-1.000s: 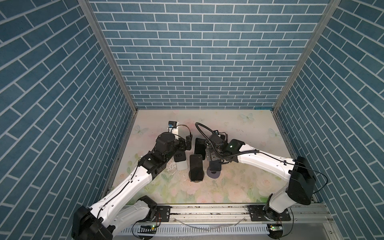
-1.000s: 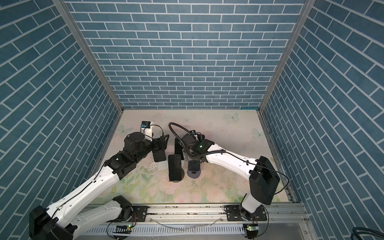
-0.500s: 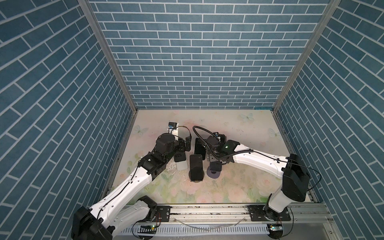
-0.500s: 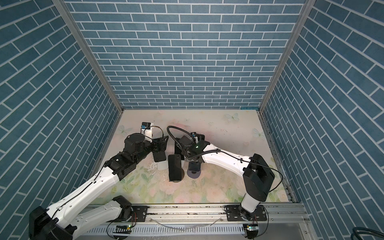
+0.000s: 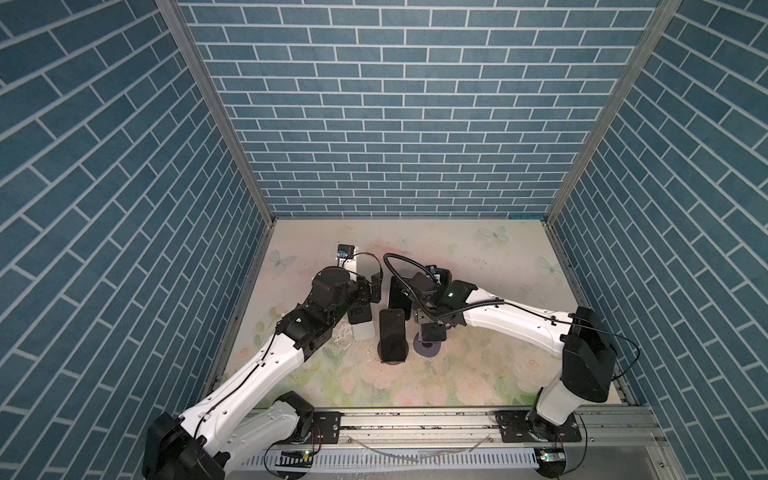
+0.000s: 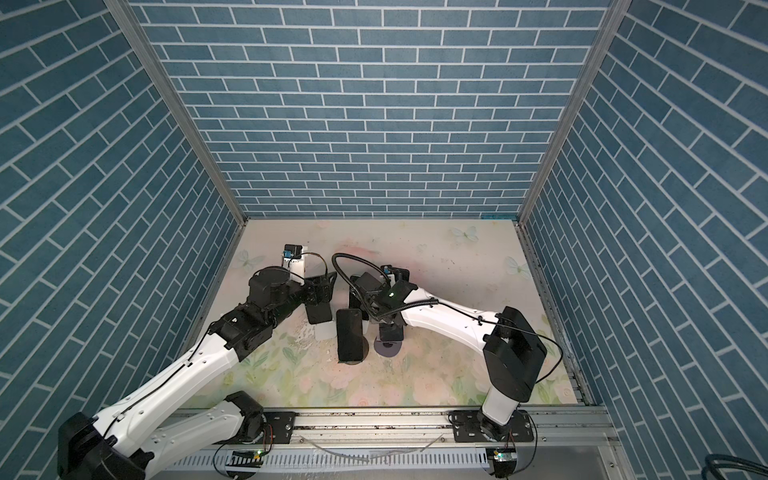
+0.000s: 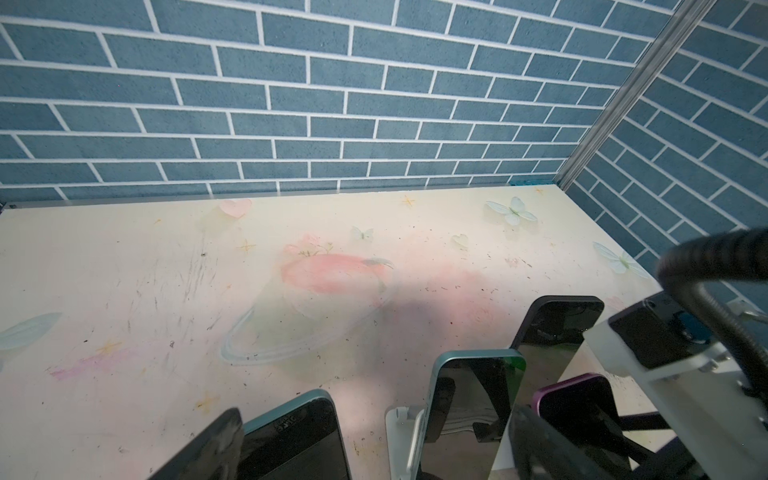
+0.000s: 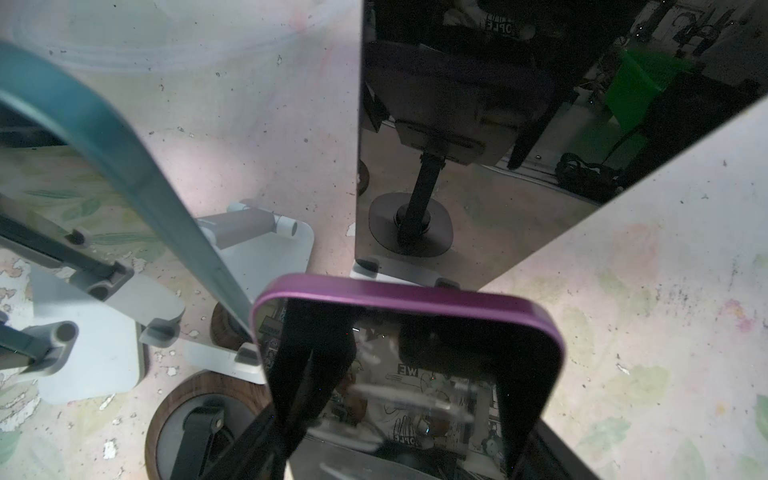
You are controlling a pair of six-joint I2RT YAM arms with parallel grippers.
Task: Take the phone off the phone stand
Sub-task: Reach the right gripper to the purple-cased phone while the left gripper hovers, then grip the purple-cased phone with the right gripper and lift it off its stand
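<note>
- In a top view, your right gripper (image 5: pixel 428 319) has slid further in over the cluster of phones than it was a second ago. It now sits right at the purple phone (image 5: pixel 432 333), which stands upright on its phone stand (image 5: pixel 428 350).
- The left gripper (image 5: pixel 368 297) has not shifted over that second.
- In the left wrist view, your left fingers (image 7: pixel 216 440) are spread wide with a teal phone (image 7: pixel 291 432) below them, and nothing is clamped. The purple phone shows further off, under the right arm's camera housing.
- In the right wrist view, the purple phone fills the foreground, and the dark right fingers (image 8: pixel 311 374) stand apart at its two sides. The jaws have been narrowing. You cannot tell from here whether the pads already press the phone's edges.
- As I read it, the reach is over and the grasp is beginning, with the phone not yet lifted.
- Expect to need a firm clamp and then a straight pull upward. The neighbouring phones stand close enough to be knocked.
</note>
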